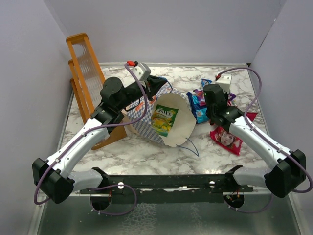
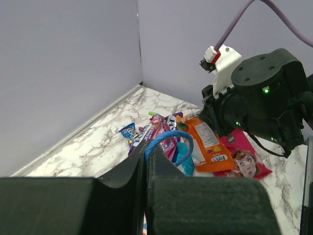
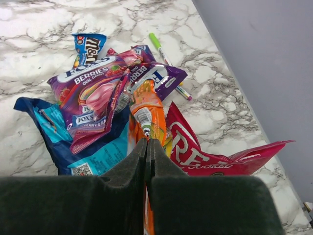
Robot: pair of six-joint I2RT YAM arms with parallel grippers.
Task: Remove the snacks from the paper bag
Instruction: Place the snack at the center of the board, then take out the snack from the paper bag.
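Observation:
The checkered paper bag [image 1: 146, 117] lies on its side, its cream mouth towards the near edge. A green-yellow candy bag [image 1: 164, 120] sits inside the mouth. My left gripper [image 1: 157, 88] is at the bag's far upper edge, shut on the blue cord handle [image 2: 168, 138]; it also shows in the left wrist view [image 2: 146, 152]. My right gripper [image 3: 147, 143] is shut on the orange-red bag [image 3: 146, 110], right over the snack pile. The pile holds a purple berries packet [image 3: 93, 90], a blue packet [image 3: 98, 159], a small blue packet [image 3: 89, 46] and the pink-red pouch [image 3: 195, 152].
The orange wooden rack [image 1: 85, 73] leans at the back left, beside the left arm. A green marker pen [image 3: 161, 46] lies behind the pile. A second blue cord handle [image 1: 193, 147] trails on the marble in front of the bag. Grey walls close in on three sides.

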